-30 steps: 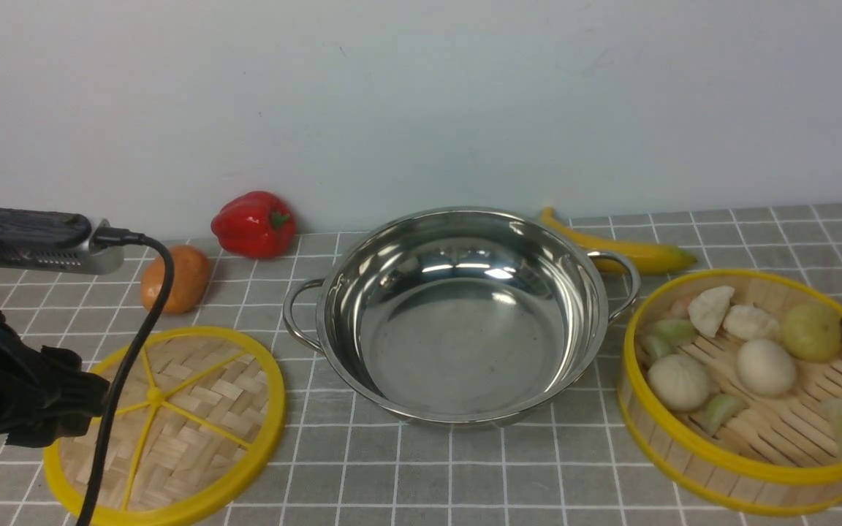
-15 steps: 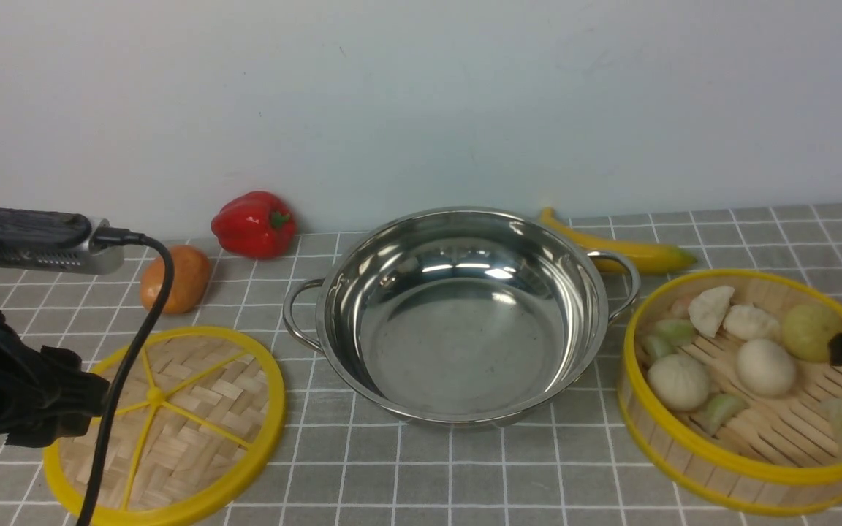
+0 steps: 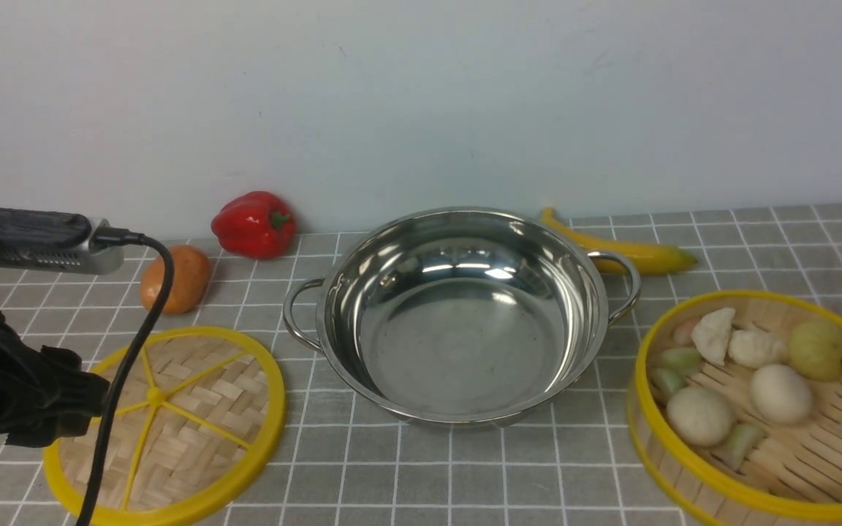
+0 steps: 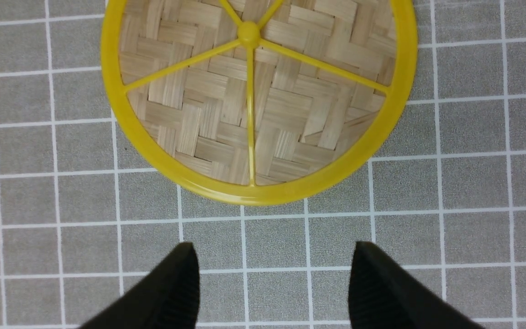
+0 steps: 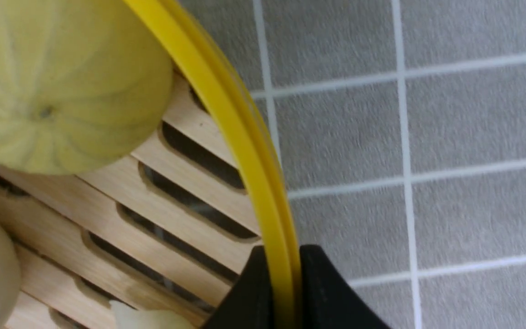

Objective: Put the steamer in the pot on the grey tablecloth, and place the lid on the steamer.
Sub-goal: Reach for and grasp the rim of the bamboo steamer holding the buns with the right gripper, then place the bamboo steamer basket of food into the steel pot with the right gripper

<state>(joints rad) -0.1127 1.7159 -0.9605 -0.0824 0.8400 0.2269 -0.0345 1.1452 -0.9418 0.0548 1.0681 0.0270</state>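
While the right claw (image 5: 286, 269) pinches the steamer (image 3: 739, 491), the pot (image 3: 465, 351) is empty, and the lid (image 3: 194, 409) waits near the wide-open left claw (image 4: 274, 269).

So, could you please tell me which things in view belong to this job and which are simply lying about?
For the job:
- steamer, with the food inside it
- pot
- lid
- grey tablecloth

Just lying about:
- red pepper
- orange-brown item
- banana
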